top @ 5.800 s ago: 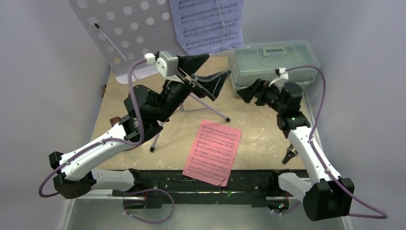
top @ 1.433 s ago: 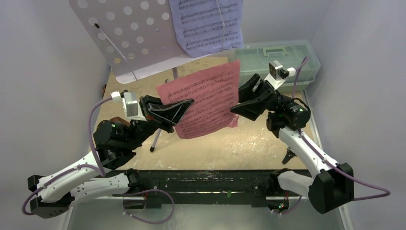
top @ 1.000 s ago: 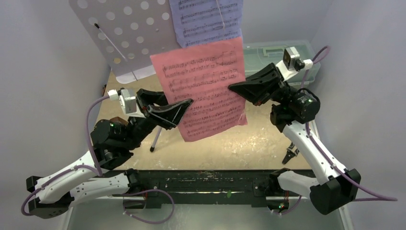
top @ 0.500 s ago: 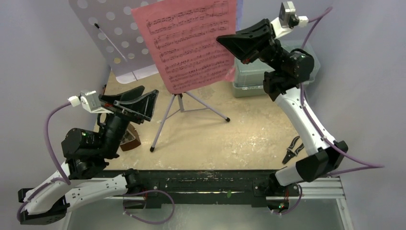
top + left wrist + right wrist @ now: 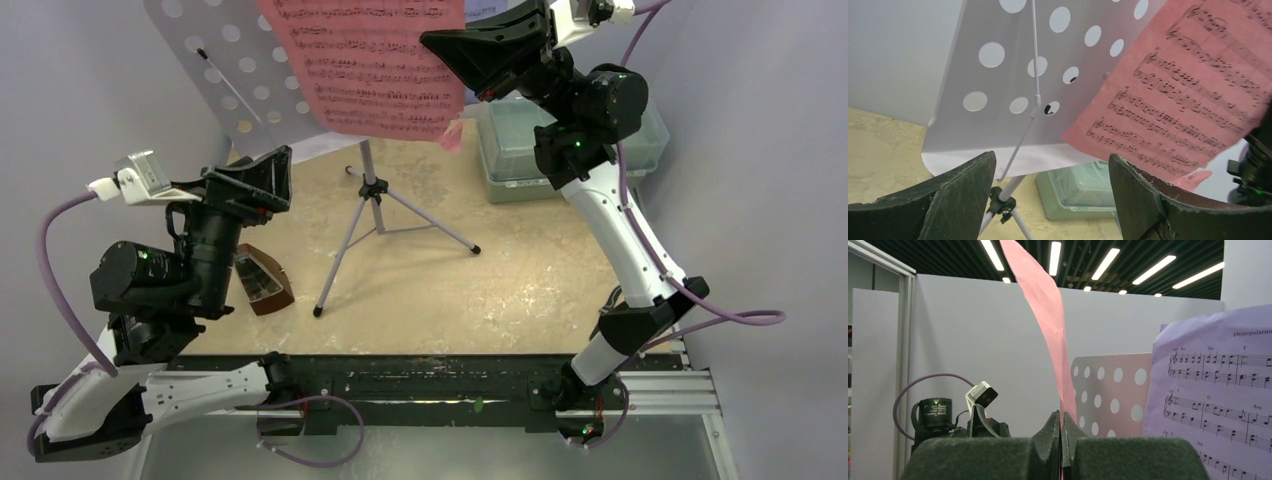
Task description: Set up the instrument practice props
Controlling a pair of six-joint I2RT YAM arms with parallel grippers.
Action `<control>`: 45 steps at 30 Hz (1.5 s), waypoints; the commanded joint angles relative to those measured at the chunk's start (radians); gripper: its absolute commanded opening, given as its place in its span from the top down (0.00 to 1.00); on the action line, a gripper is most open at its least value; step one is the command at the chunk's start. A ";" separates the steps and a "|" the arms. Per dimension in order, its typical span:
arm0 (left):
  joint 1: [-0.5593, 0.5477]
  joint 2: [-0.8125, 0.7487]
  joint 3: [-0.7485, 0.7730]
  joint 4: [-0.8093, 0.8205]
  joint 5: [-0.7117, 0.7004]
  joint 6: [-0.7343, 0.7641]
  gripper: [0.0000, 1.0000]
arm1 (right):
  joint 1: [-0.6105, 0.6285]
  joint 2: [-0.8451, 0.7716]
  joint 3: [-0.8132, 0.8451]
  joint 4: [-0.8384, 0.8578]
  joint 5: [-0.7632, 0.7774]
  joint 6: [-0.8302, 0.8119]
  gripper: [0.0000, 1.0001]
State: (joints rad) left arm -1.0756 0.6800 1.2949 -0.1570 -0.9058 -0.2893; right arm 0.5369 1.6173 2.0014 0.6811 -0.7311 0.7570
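Right gripper (image 5: 1061, 426) pinches the pink sheet (image 5: 365, 60), held up in front of the stand (image 5: 225, 75) at the far edge. Left gripper (image 5: 1049, 162) gapes empty by the left edge, above the metronome (image 5: 262, 282). Placing step, seemingly: next, seat the sheet on the stand's ledge, then release.

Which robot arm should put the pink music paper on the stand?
The right arm. The right gripper pinches the pink sheet, held high in front of the music stand. The left gripper is open, empty and lower down, so it would need to take the sheet first.
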 commanded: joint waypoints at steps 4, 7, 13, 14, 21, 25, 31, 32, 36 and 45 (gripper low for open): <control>0.000 0.139 0.154 -0.040 -0.158 0.087 0.15 | 0.027 0.049 0.109 -0.069 0.065 -0.082 1.00; 0.000 0.161 0.157 0.021 -0.184 0.133 0.15 | 0.036 0.082 0.163 -0.085 0.071 -0.093 1.00; 0.000 0.187 0.089 0.230 -0.258 0.319 0.20 | 0.050 0.133 0.236 -0.112 0.072 -0.118 1.00; 0.000 0.193 0.076 0.274 -0.265 0.363 0.21 | 0.054 0.134 0.234 -0.110 0.072 -0.121 1.00; 0.000 0.266 0.078 0.391 -0.298 0.530 0.25 | 0.059 0.149 0.239 -0.122 0.093 -0.161 1.00; 0.001 0.277 0.061 0.473 -0.321 0.607 0.25 | 0.060 0.185 0.291 -0.125 0.097 -0.163 1.00; 0.011 0.287 0.026 0.532 -0.313 0.642 0.34 | 0.062 0.204 0.311 -0.101 0.095 -0.150 1.00; 0.018 0.291 0.023 0.533 -0.310 0.642 0.37 | 0.064 0.203 0.309 -0.096 0.095 -0.150 1.00; 0.063 0.302 0.018 0.521 -0.288 0.620 0.48 | 0.069 0.197 0.301 -0.094 0.097 -0.161 1.00; 0.155 0.315 0.019 0.476 -0.216 0.544 0.65 | 0.076 0.229 0.331 -0.112 0.116 -0.167 1.00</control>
State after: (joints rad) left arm -0.9321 0.9932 1.3106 0.3164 -1.1717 0.2783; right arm 0.6044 1.8400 2.2932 0.5537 -0.6441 0.6033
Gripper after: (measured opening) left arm 0.384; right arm 0.004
